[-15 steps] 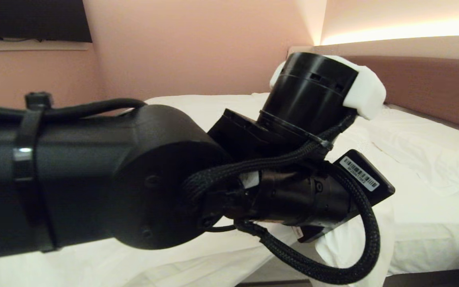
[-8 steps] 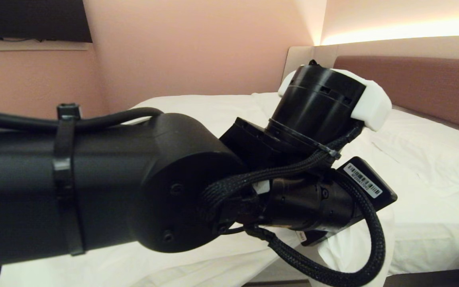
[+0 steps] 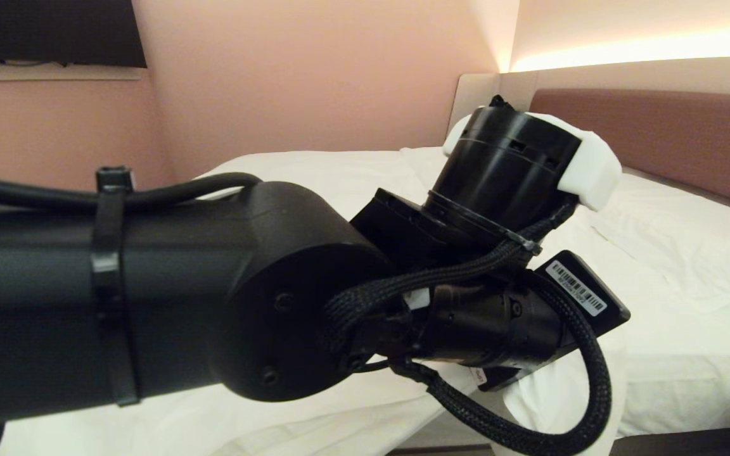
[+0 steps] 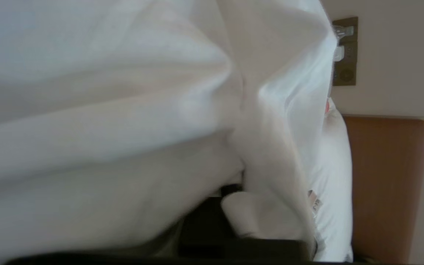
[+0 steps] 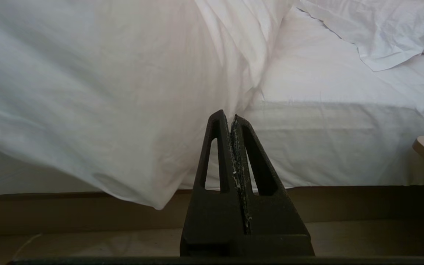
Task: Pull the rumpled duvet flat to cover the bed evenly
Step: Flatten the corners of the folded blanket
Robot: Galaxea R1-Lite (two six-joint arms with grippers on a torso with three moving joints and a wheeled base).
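Duvet [image 3: 314, 171] fills the middle of the head view, spread over the bed [image 3: 688, 380], w/ one corner hanging off the near edge at lower right, under your left arm [image 3: 149, 291]. That arm blocks most of the frame, so the left gripper's fingers are hidden there. In the left wrist view the cloth [image 4: 123, 110] bunches right up against the cam; you can't tell from it whether the fingers clamp the fabric or have let go, so treat the grip as unconfirmed.

Right gripper [image 5: 233, 121] sits parked low by the bed's side, at bottom centre of its view, fingers pressed tight together, holding nothing. The duvet corner [image 5: 134, 184] droops just left of it, over the base.

For this step: if you're mid-pull, check the hold before hauling, a thick soft cover like this prob slips from a thin pinch. Pull low and along the mattress, not up, or it'll billow and fold back. Aim for even overhang on both sides. Pillow [image 3: 688, 247] at right of the head view lies uncovered near the headboard [image 3: 688, 139]; judge how far up the cover should go.

Containers: none in view, nothing to report.
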